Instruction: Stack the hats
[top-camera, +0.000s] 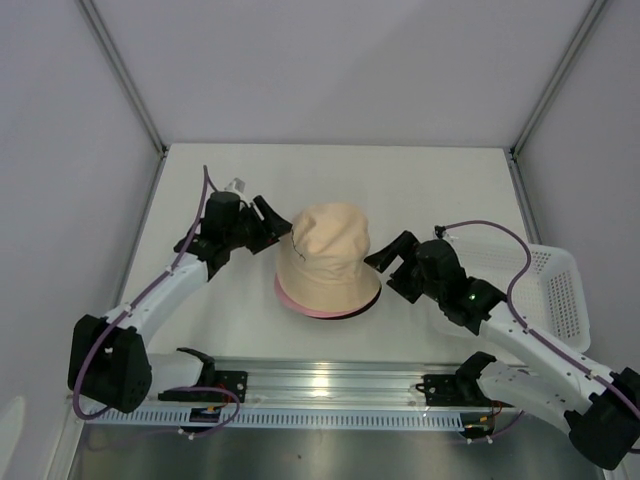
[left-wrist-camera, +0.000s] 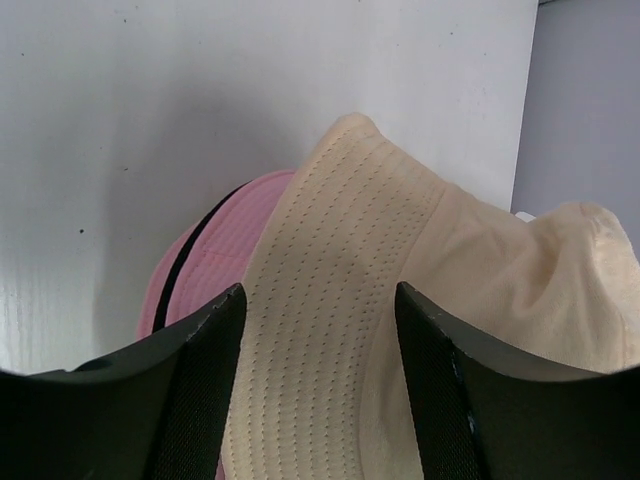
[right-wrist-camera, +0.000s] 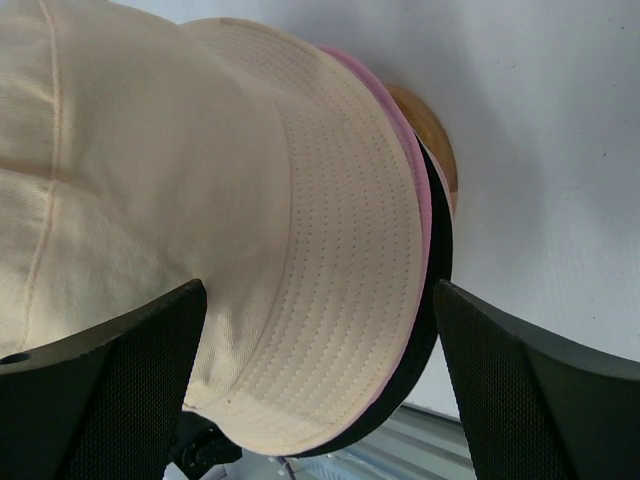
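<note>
The beige hat (top-camera: 330, 255) sits on top of the pink hat (top-camera: 298, 306), whose brim shows below it, and a thin edge of the black hat (top-camera: 372, 299) shows under that. My left gripper (top-camera: 275, 225) is open at the stack's left side; in the left wrist view (left-wrist-camera: 318, 295) the beige brim (left-wrist-camera: 330, 330) lies between its fingers, with pink (left-wrist-camera: 215, 260) beside it. My right gripper (top-camera: 385, 262) is open at the right side; in the right wrist view (right-wrist-camera: 320, 290) the beige brim (right-wrist-camera: 340, 260), pink edge (right-wrist-camera: 421, 200) and black edge (right-wrist-camera: 441, 250) lie between its fingers.
A wooden round-topped stand (right-wrist-camera: 432, 130) shows under the stacked hats. A white perforated basket (top-camera: 545, 280) stands at the right, behind my right arm. A metal rail (top-camera: 330, 385) runs along the near edge.
</note>
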